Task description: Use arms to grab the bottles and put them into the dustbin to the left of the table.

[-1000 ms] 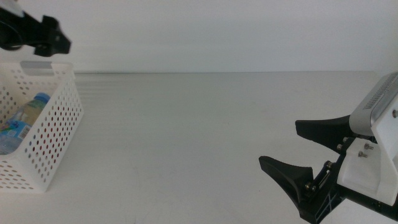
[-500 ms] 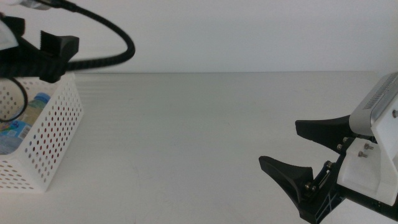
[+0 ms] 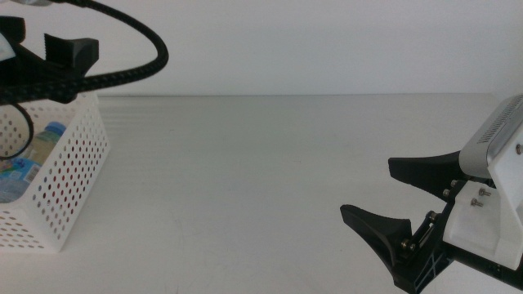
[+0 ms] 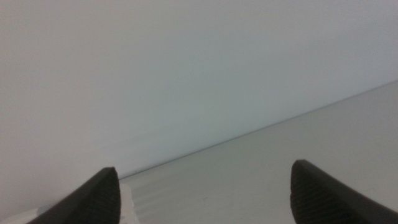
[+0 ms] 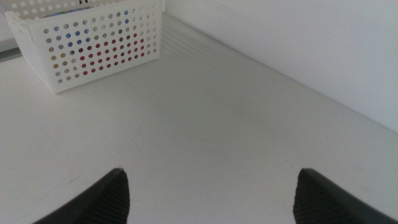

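Left gripper [image 4: 202, 193] is up high at the tabletop's far left corner, jaws spread wide with nothing between them, and its wrist camera sees mostly blank wall with the tabletop's far edge below. From the middle camera only part of that arm shows, a dark bracket and a braided black cable [image 3: 135, 45] looping out over the bin's far rim.

Right beneath it sits the bin [image 3: 69, 175], white with round holes, parked at the tabletop's left edge. Inside, through the open top, there's the water bottle [image 3: 29, 155] lying down, blue cap toward the far wall and blue label showing. The right wrist camera picks up red and yellow behind the bin's holes, but what those colours belong to is impossible to make out from here.

Over to the right gripper [image 3: 384, 196], above the near right corner of the tabletop, jaws held well apart and carrying nothing, pointing across toward the bin. It hangs well above the surface, and well apart from the bin. Tabletop [image 3: 270, 171] between them is plain off-white.
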